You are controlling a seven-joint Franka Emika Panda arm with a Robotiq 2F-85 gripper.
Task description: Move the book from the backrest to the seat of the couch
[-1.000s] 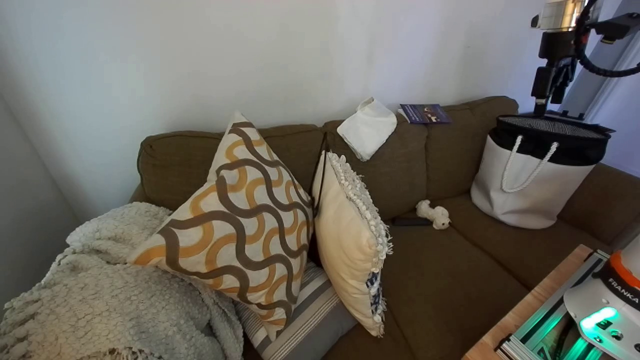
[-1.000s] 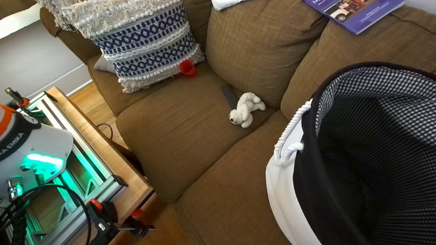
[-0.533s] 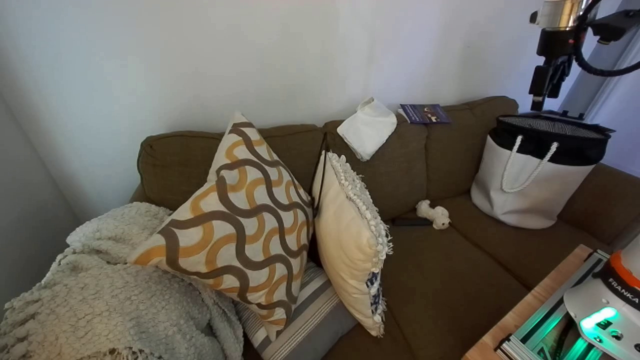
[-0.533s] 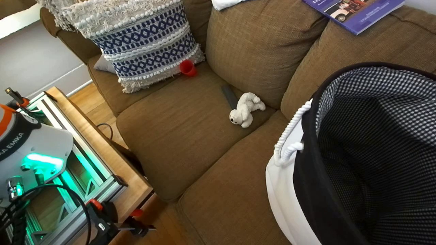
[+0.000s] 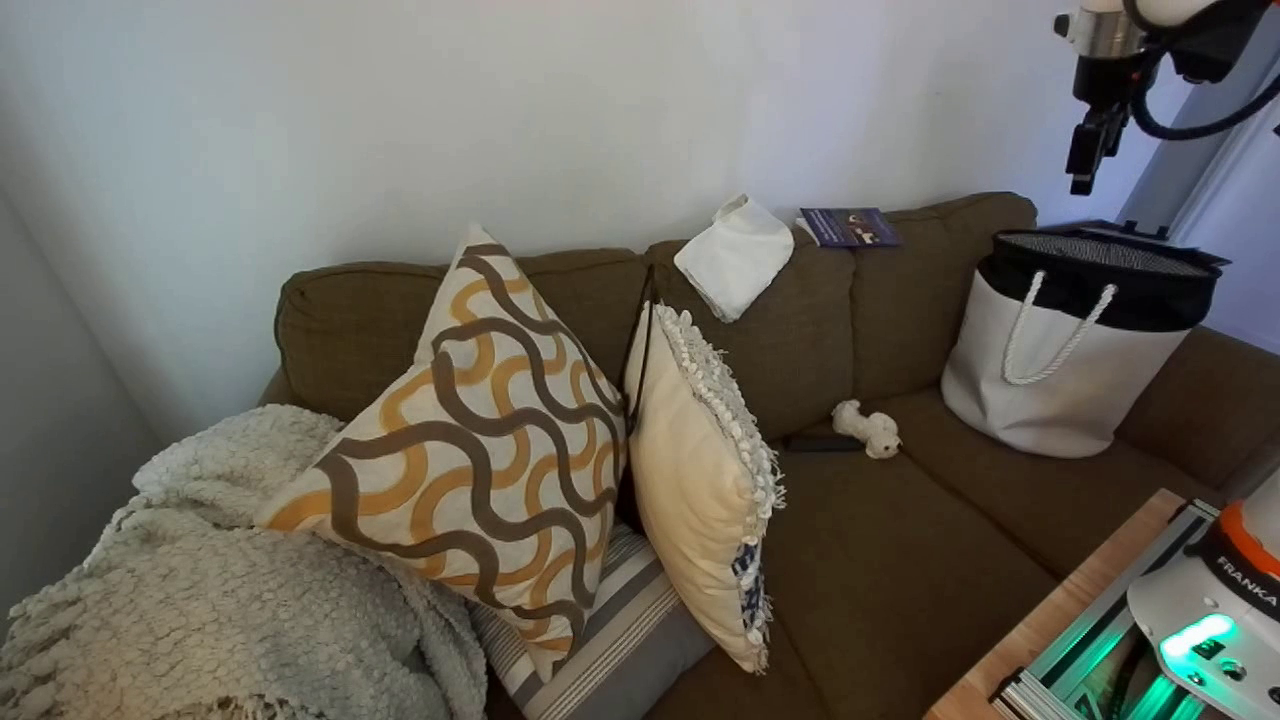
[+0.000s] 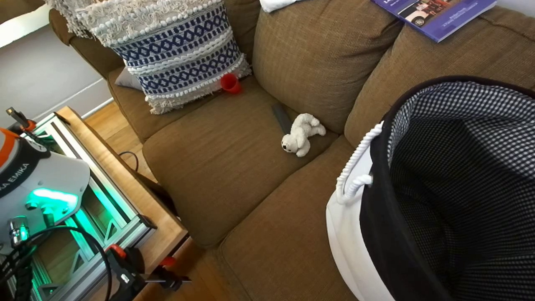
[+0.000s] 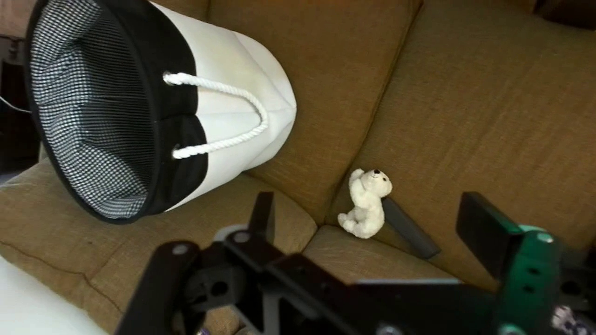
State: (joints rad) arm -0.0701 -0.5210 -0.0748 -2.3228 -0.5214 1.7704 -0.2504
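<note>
In an exterior view, the purple book (image 5: 852,228) lies atop the backrest (image 5: 795,340) beside a white cloth (image 5: 737,258); the claw (image 5: 1082,184) hangs higher than the hamper (image 5: 1100,350) on the seat (image 5: 900,560). In an exterior view, checked lining (image 6: 476,138) shows inside the hamper, its depths dark; a red cup (image 6: 231,85) rests by a pillow (image 6: 179,62). In the wrist view, the claw's 2 fingers (image 7: 486,228) stand wide apart, released.

white plush bear (image 7: 369,204), rope-handled basket (image 5: 1105,355), red cup (image 6: 230,84), folded white cloth (image 5: 735,260)
</note>
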